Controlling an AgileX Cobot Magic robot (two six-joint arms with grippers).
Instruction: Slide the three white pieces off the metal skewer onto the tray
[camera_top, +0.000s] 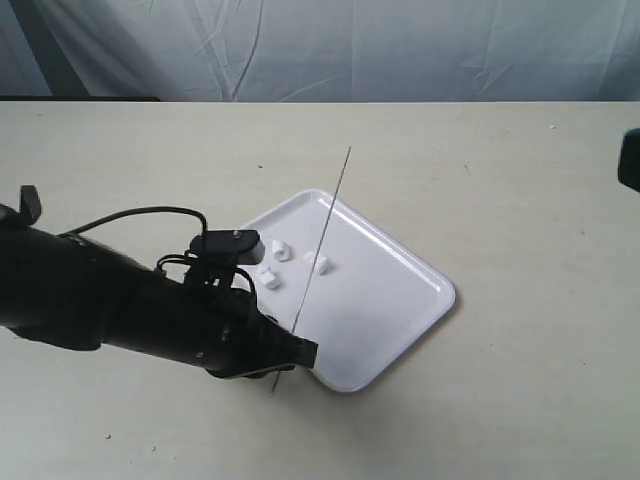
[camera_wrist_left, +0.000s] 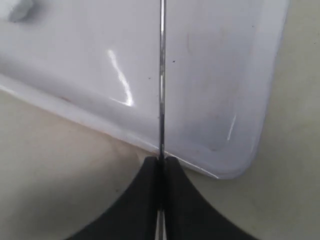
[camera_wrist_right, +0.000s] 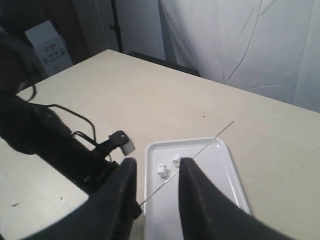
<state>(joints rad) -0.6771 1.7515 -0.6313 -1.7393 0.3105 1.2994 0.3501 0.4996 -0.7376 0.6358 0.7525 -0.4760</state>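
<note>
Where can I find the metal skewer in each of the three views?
Exterior view: the metal skewer slants over the left part of the tray, its lower end clamped in the left gripper.
Left wrist view: the skewer runs straight out from the shut gripper over the tray.
Right wrist view: a thin line beyond the open right gripper.
Shared landmark: the white tray.

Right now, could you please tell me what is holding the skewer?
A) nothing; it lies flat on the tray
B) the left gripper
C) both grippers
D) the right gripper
B: the left gripper is shut on one end of the skewer, while the right gripper is open and well away from it.
</note>
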